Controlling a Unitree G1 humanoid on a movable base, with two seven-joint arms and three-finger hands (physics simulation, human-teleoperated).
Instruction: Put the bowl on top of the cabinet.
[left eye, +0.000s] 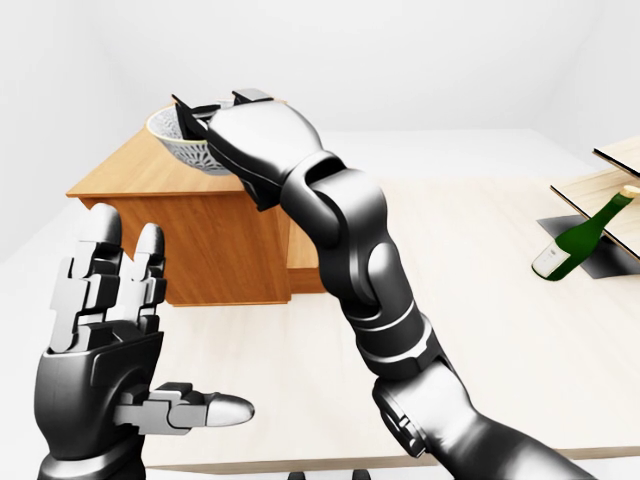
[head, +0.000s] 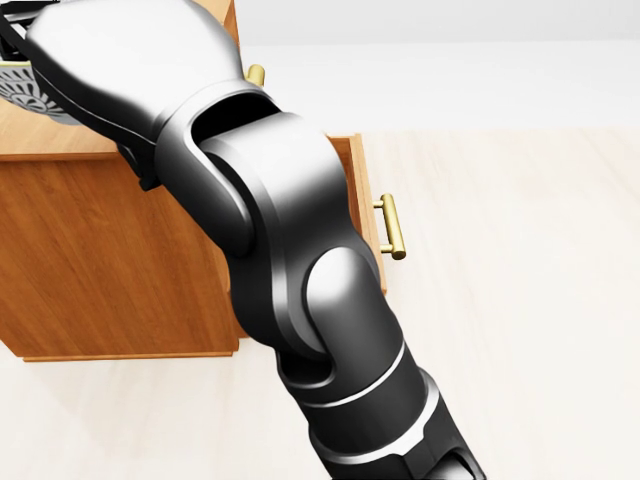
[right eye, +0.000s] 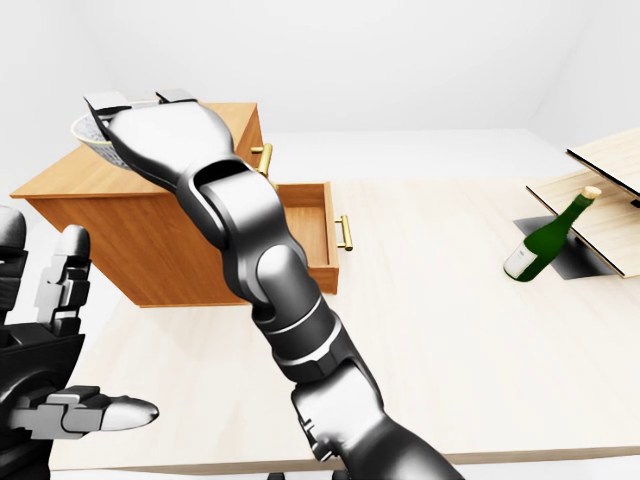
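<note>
A white patterned bowl (left eye: 176, 138) sits tilted over the top of the wooden cabinet (left eye: 133, 172) at the upper left of the left-eye view. My right hand (left eye: 205, 112) is shut on the bowl's rim, fingers pinching its right side. The hand hides whether the bowl rests on the cabinet top. In the head view only a sliver of the bowl (head: 22, 92) shows at the left edge, behind my right arm. My left hand (left eye: 165, 320) is raised at the lower left, fingers spread open and holding nothing, short of the cabinet.
The cabinet's lower drawer (right eye: 310, 232) stands pulled out to the right, with a brass handle (right eye: 344, 232). A green bottle (left eye: 580, 238) leans on a dark mat (left eye: 603, 262) at the right, beside wooden boards (left eye: 600, 188).
</note>
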